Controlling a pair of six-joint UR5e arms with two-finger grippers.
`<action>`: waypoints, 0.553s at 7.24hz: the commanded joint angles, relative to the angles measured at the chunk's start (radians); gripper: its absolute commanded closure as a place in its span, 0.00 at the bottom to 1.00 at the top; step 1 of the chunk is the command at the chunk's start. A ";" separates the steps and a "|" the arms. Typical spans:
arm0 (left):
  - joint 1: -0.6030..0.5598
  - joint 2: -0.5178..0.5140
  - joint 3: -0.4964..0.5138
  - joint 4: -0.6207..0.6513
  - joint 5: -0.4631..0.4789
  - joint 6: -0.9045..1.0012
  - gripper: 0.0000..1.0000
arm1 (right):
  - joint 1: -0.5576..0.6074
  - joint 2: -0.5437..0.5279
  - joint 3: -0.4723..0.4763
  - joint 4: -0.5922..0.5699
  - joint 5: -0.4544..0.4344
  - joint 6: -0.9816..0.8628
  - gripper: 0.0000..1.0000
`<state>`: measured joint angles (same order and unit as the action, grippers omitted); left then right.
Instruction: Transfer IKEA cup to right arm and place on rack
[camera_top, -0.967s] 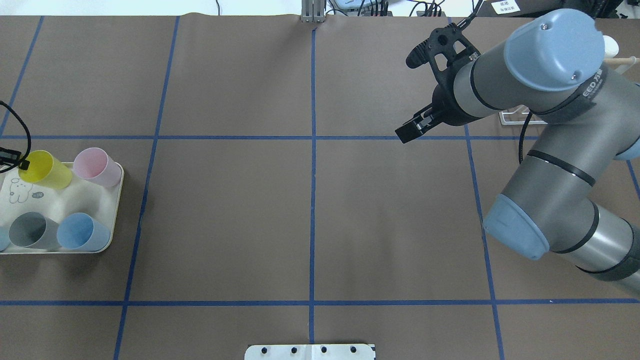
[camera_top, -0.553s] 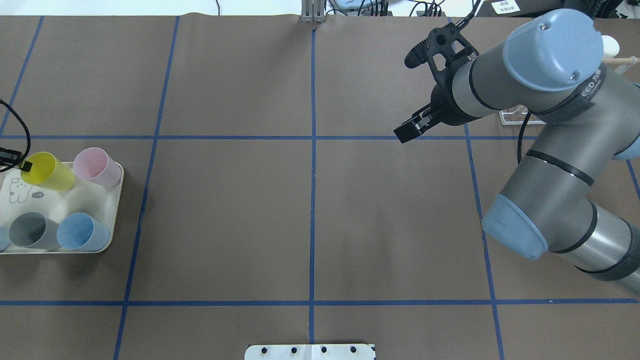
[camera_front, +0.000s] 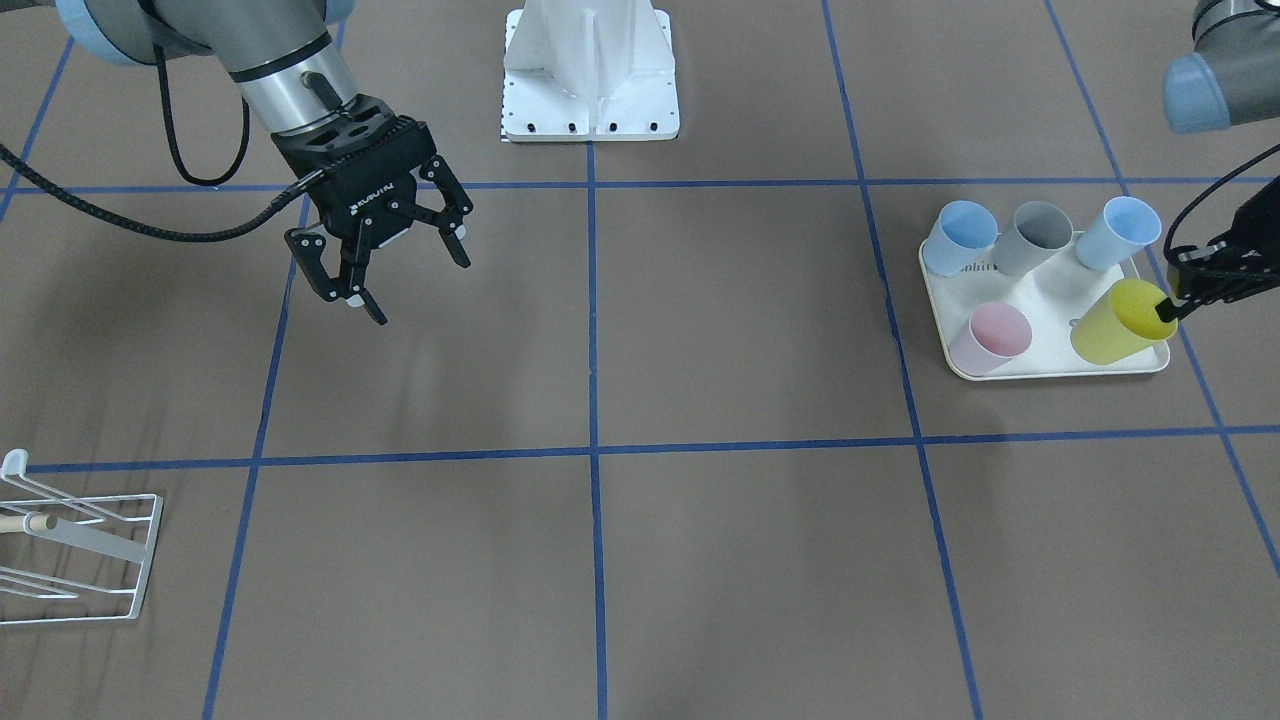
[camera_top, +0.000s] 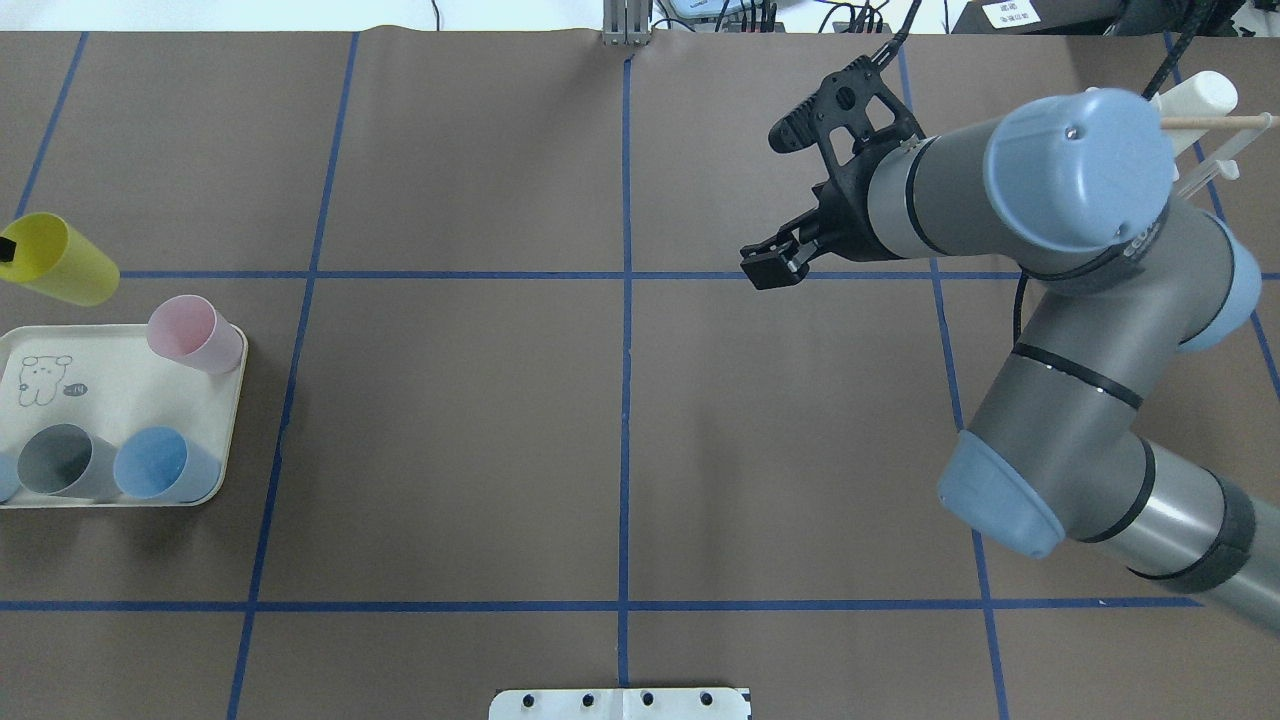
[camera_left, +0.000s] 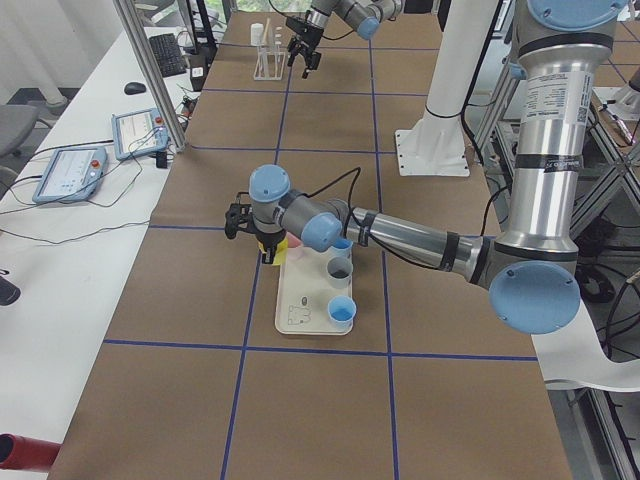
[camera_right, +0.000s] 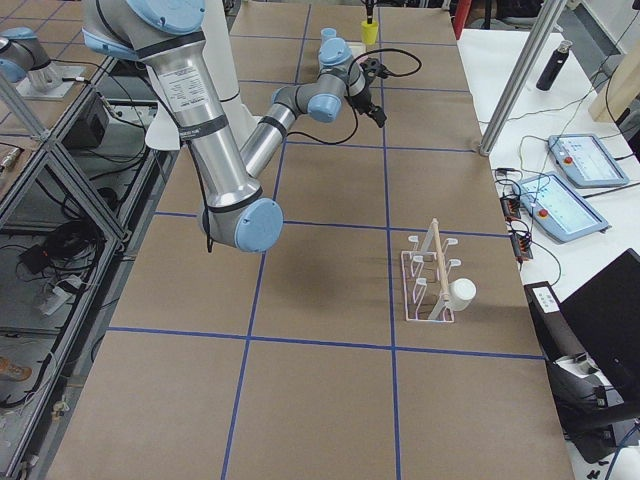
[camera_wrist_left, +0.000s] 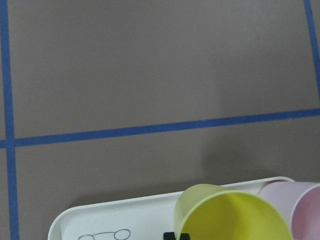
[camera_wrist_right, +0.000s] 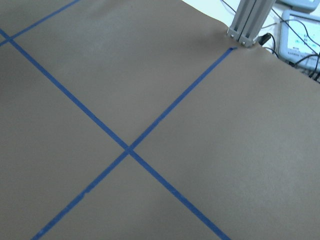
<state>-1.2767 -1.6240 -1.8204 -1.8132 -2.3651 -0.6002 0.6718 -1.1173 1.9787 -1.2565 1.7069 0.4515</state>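
Observation:
My left gripper (camera_top: 6, 250) is shut on the rim of a yellow IKEA cup (camera_top: 62, 262) and holds it tilted, above and just beyond the cream tray (camera_top: 120, 375). The cup also shows in the front view (camera_front: 1112, 322) and the left wrist view (camera_wrist_left: 232, 216). My right gripper (camera_front: 418, 283) is open and empty, hanging over the table right of centre; it also shows in the overhead view (camera_top: 772, 266). The white wire rack (camera_front: 85, 545) with its wooden dowel stands at the far right, partly hidden behind my right arm in the overhead view (camera_top: 1215, 122).
A pink cup (camera_top: 192, 333), a grey cup (camera_top: 62, 460) and a blue cup (camera_top: 160, 465) stand on the tray, with another light blue cup (camera_front: 1120, 230) at its edge. Blue tape lines cross the brown table. The robot's base plate (camera_front: 590, 110) is at the table's near edge.
The left gripper has lifted the yellow cup off the tray and carried it away from the robot. The right arm has swung its open gripper leftward toward the table's centre.

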 joint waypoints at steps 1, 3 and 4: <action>-0.006 -0.075 -0.166 0.120 -0.087 -0.326 1.00 | -0.116 0.004 -0.003 0.110 -0.210 0.001 0.01; 0.003 -0.201 -0.191 0.103 -0.195 -0.619 1.00 | -0.165 0.057 -0.012 0.112 -0.243 0.006 0.01; 0.016 -0.256 -0.198 0.083 -0.244 -0.738 1.00 | -0.170 0.062 -0.027 0.124 -0.244 0.001 0.01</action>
<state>-1.2727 -1.8086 -2.0060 -1.7128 -2.5453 -1.1784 0.5178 -1.0727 1.9658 -1.1436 1.4731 0.4555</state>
